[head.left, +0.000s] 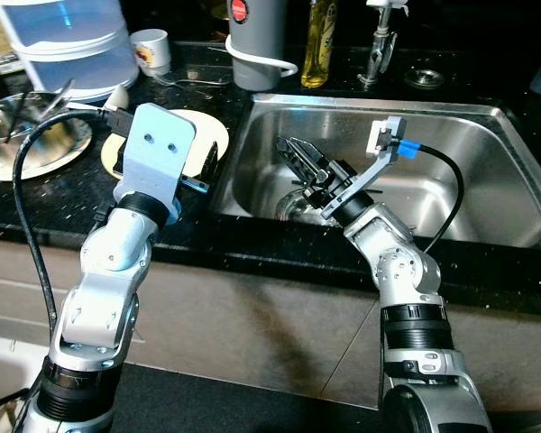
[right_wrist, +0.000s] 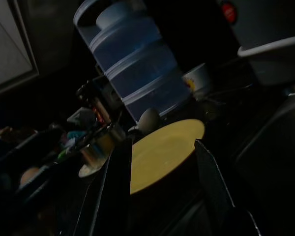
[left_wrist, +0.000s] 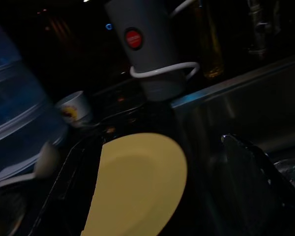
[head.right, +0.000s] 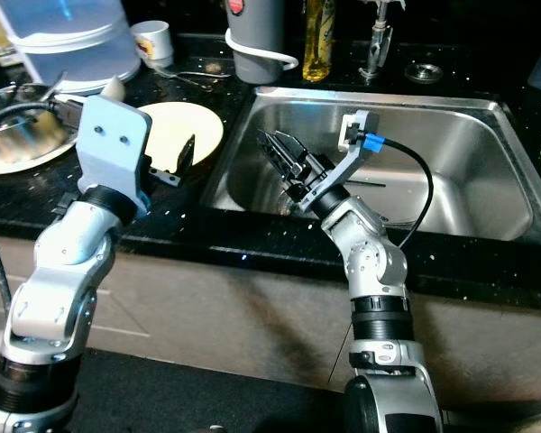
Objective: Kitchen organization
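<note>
Hands both open: left hand (head.left: pixel 207 167) over yellow plate (head.left: pixel 207 135), right hand (head.left: pixel 298 158) in sink (head.left: pixel 487 203); no readable writing.

Pretty clearly a home kitchen: black speckled countertop (head.left: pixel 207 236) along the middle, stainless sink (head.left: pixel 469 180) at right, tap (head.left: pixel 379 45) top center, yellow plate (head.left: pixel 207 135), mug (head.left: pixel 151 50) and oil bottle (head.left: pixel 318 45) up top.

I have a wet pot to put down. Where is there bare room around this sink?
The right half of the sink basin is bare steel. The left half holds the right gripper and a glass item below it. The counter left of the sink is crowded: yellow plate, metal dishes, left gripper.
</note>
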`<state>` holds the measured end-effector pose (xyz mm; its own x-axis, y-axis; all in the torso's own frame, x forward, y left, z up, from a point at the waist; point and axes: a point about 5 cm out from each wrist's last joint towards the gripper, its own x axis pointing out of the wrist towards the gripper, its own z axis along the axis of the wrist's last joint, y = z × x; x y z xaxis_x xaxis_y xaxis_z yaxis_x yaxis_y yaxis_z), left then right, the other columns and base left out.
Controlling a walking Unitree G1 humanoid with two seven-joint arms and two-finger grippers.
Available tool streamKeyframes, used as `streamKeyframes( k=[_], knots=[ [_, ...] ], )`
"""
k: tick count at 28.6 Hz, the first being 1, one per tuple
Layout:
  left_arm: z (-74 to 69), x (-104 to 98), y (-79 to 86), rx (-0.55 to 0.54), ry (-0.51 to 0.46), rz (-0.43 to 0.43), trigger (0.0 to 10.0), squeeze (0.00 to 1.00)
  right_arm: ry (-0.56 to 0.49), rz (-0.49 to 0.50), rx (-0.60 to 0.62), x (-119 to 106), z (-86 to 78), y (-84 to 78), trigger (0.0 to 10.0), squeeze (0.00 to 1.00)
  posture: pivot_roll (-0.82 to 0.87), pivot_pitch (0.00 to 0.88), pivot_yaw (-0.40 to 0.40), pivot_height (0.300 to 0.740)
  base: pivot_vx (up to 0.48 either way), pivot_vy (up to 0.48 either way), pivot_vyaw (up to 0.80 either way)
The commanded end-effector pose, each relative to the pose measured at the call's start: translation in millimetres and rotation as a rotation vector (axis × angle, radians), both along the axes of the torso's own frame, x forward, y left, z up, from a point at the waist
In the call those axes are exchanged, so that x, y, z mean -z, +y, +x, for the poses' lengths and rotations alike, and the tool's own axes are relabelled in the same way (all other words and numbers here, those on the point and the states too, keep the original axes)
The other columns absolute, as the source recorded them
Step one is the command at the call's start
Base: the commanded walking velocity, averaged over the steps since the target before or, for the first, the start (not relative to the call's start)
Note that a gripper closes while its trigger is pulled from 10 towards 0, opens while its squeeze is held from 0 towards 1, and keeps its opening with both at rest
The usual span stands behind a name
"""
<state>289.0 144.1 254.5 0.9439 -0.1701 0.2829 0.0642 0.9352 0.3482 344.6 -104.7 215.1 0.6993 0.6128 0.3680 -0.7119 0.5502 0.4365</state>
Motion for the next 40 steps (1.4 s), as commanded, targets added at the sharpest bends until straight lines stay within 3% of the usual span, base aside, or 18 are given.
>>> streamKeyframes(
  k=[1, 9, 25, 31, 38, 39, 40],
  knots=[
    [-1.8, -2.9, -0.5, 0.004, -0.014, -0.002, 10.0, 0.00, -0.017, 0.026, -0.024, -3.8, -3.1, 0.2, 10.0, 0.00, 0.05, 0.029, -0.023, 0.740, 0.000, 0.000, 0.00],
    [-3.9, -5.6, -1.8, 0.007, -0.029, -0.013, 10.0, 0.00, -0.039, 0.042, -0.046, -7.0, -6.2, -1.2, 10.0, 0.00, 0.05, 0.036, -0.027, 0.740, 0.000, 0.000, 0.00],
    [-4.9, -3.3, -2.2, 0.014, -0.020, 0.000, 10.0, 0.00, -0.043, 0.020, -0.049, -6.2, -8.1, -2.4, 10.0, 0.00, 0.05, 0.034, -0.027, 0.740, 0.000, 0.000, 0.79],
    [-3.1, -2.6, -1.6, 0.022, -0.019, 0.026, 10.0, 0.00, -0.002, -0.006, 0.024, -1.8, -0.4, -5.9, 10.0, 0.00, 0.05, 0.028, -0.023, 0.740, 0.000, 0.000, 0.40],
    [-2.6, -2.3, 1.3, 0.016, -0.018, 0.028, 10.0, 0.00, -0.035, -0.098, 0.051, -2.3, -0.2, -3.1, 10.0, 0.00, 0.05, 0.024, -0.023, 0.740, 0.000, 0.000, 0.00],
    [-2.7, -2.4, 1.6, 0.014, -0.019, 0.025, 10.0, 0.00, -0.064, -0.177, 0.075, -4.5, 1.0, 0.4, 10.0, 0.00, 0.05, 0.023, -0.024, 0.740, 0.000, 0.000, 0.00],
    [-2.7, -2.4, 1.6, 0.014, -0.019, 0.025, 10.0, 0.00, -0.064, -0.177, 0.075, -4.5, 1.0, 0.4, 10.0, 0.00, 0.05, 0.023, -0.024, 0.740, 0.000, 0.000, 0.00]
  ],
)
